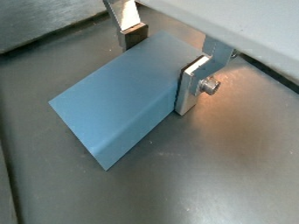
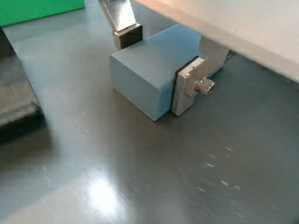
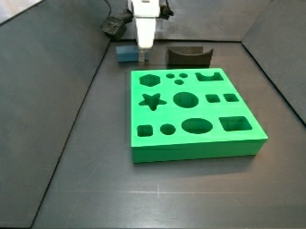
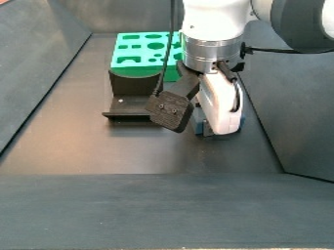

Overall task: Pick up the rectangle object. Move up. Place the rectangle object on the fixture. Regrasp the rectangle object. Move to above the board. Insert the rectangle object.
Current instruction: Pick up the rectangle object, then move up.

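Observation:
The rectangle object [image 1: 111, 114] is a light blue-grey block lying on the dark floor, seen in both wrist views [image 2: 138, 83]. My gripper [image 1: 163, 70] is down around it with a finger on each side [image 2: 156, 72]. One finger [image 1: 193, 86] lies against the block's side. The dark pad of the other finger [image 1: 135, 37] lies against the block too, so the gripper is closed on it. In a side view the gripper [image 3: 143, 40] stands over the block [image 3: 124, 54], beside the dark fixture [image 3: 189, 55] and behind the green board [image 3: 191, 112].
The fixture [image 2: 17, 96] and a corner of the board [image 2: 41, 10] show in a wrist view. In a side view the fixture [image 4: 131, 103] sits beside my arm. Dark walls enclose the floor.

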